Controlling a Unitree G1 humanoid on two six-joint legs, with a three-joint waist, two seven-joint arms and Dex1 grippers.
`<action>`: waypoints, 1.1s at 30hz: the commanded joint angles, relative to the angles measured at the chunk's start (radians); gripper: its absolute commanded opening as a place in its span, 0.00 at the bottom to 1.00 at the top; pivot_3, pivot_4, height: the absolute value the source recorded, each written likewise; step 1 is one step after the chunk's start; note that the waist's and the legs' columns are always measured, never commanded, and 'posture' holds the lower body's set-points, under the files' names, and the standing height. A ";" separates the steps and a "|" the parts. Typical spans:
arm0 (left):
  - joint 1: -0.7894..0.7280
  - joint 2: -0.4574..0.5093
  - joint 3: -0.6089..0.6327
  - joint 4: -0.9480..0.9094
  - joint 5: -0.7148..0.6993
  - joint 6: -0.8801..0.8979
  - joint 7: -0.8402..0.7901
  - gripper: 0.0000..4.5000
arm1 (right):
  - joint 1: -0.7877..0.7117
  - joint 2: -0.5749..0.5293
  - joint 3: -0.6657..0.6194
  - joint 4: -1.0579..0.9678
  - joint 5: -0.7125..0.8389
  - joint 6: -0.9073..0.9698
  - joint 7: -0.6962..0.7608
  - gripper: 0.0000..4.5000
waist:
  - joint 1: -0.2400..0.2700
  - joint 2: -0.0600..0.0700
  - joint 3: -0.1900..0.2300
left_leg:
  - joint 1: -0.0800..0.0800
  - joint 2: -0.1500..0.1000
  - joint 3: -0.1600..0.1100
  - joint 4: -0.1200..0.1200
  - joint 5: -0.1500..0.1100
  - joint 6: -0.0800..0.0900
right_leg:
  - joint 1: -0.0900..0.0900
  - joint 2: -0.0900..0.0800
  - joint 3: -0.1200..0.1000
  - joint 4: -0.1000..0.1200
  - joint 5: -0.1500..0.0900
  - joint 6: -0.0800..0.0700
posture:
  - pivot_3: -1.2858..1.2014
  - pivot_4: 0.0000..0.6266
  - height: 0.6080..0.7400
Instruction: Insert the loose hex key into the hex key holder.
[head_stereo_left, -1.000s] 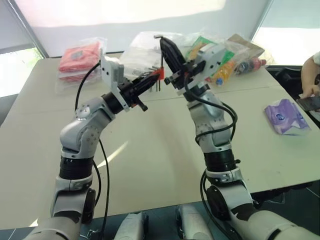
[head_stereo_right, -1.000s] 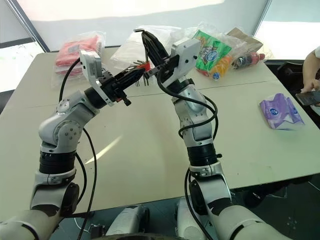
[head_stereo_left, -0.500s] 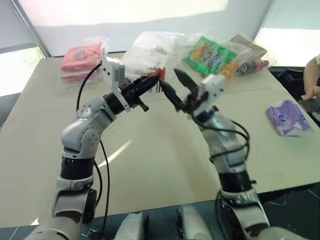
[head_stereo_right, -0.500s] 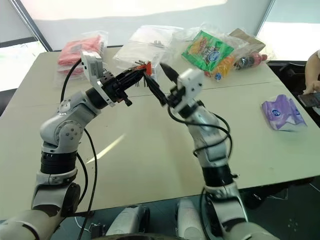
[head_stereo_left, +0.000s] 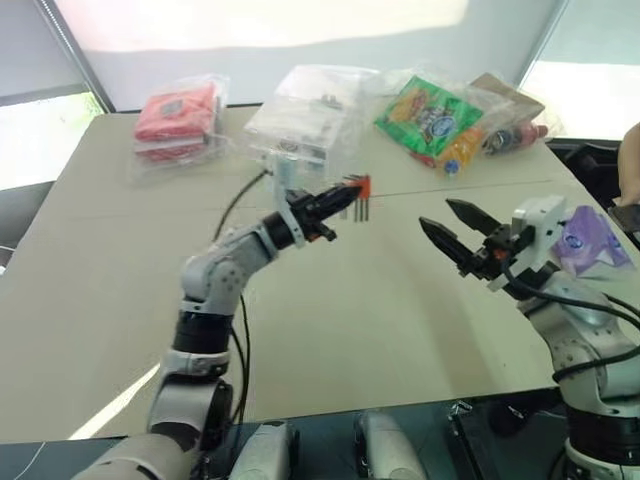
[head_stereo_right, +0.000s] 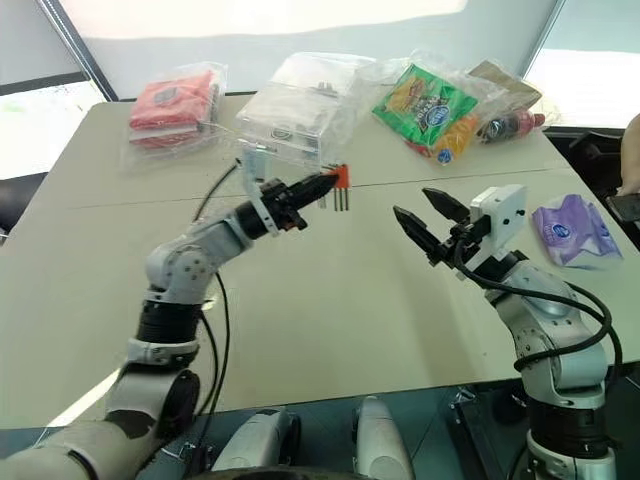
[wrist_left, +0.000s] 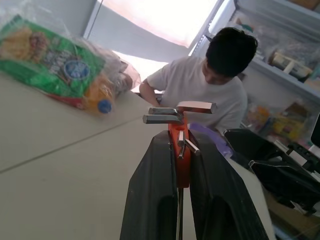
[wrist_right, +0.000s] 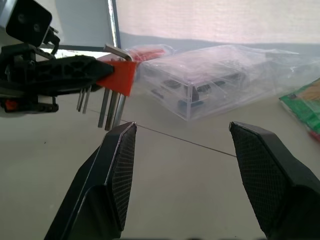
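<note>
Our right gripper (head_stereo_right: 420, 212) has let go and drawn back with its fingers spread and empty, well apart from the small orange-red plastic hex key holder (wrist_right: 119, 76). Our left gripper (head_stereo_left: 338, 199) stays clamped on the holder above the beige table (head_stereo_left: 400, 300). The thin dark grey L-shaped loose hex key (wrist_right: 116, 75) appears seated in it, so insertion looks done.

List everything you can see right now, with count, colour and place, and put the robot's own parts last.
hex key holder: one, orange-red with metal keys sticking out, held above the table in the left gripper.
red packets: a stack in clear plastic, far left of the table.
clear plastic box: one, in a clear bag, far middle of the table.
green snack bag: one, far right.
drink bottle: one, dark with a red label, far right, beside the snack bag.
purple pack: one, right edge of the table.
table: one, beige.
person: one, in a white shirt, beyond the table's right side.
left gripper: black, shut on the holder.
right gripper: black, open, holding nothing, off to the holder's right.
</note>
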 joint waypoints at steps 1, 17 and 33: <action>0.002 -0.044 0.008 0.025 -0.022 0.053 0.054 0.00 | 0.012 0.016 -0.009 -0.040 -0.006 -0.024 -0.025 0.68 | -0.004 0.000 0.000 | 0.000 0.000 0.000 0.000 0.000 0.000 | 0.000 0.000 0.000 0.000 0.000 0.000 | 0.52 0.24 1.00; 0.047 -0.147 0.155 0.223 -0.024 0.261 0.334 0.00 | 0.064 0.041 0.028 -0.084 -0.044 -0.039 -0.073 0.68 | 0.002 0.000 0.000 | 0.001 0.000 0.000 0.000 0.001 -0.002 | 0.001 0.000 0.000 0.000 0.000 0.000 | 0.52 0.24 1.00; 0.014 0.014 0.019 0.095 0.086 0.227 0.257 1.00 | 0.006 0.005 0.056 -0.017 -0.083 -0.047 -0.014 0.69 | -0.007 0.000 -0.001 | 0.008 0.001 0.000 -0.001 0.001 -0.002 | 0.007 0.001 0.000 0.000 0.000 0.000 | 0.52 0.24 1.00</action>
